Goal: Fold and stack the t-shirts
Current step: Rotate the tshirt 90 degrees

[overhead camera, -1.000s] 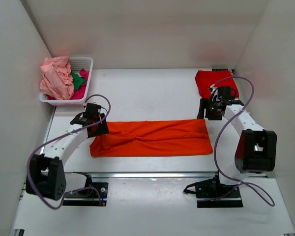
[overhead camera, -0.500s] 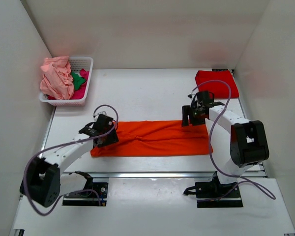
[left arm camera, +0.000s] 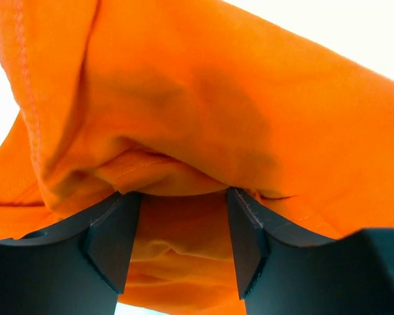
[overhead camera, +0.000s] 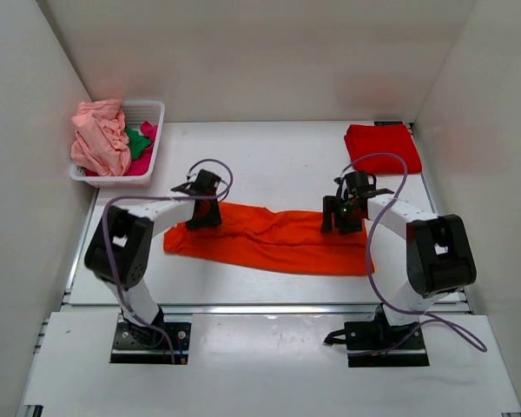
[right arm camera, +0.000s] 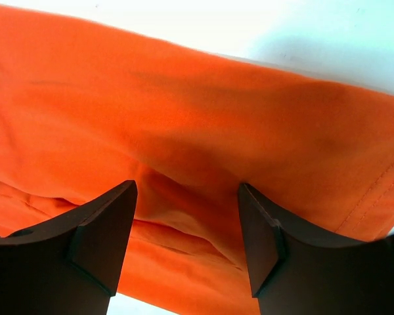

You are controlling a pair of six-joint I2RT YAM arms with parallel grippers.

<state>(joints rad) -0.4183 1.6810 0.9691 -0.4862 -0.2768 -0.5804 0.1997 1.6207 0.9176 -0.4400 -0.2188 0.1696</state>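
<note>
The orange shirt (overhead camera: pixel 269 239) lies as a long, rumpled band across the counter (overhead camera: pixel 269 165), stretched between the two tools. The left tool (overhead camera: pixel 205 211) points down onto the band's far left corner, and the rest of the cloth runs off to its right. In the left wrist view its fingers (left arm camera: pixel 111 243) stand apart. A bunched fold of orange cloth fills the gap and touches both inner faces, but I cannot tell whether it is pinched or only lies there.

The right tool (overhead camera: pixel 342 215) stands on the band's far edge near its right end, with the shirt's end just to its right. Its own two prongs are also apart, with a low ridge of cloth between them, and I cannot tell whether they grip it.

A red shirt (overhead camera: pixel 381 146) lies flat in a neat square beyond and to the right of the right tool, apart from the orange one. Beyond and to the left of the left tool, a basket (overhead camera: pixel 154 108) holds a pink shirt (overhead camera: pixel 100 139), a green shirt (overhead camera: pixel 137 142) and a magenta shirt (overhead camera: pixel 148 129).
</note>
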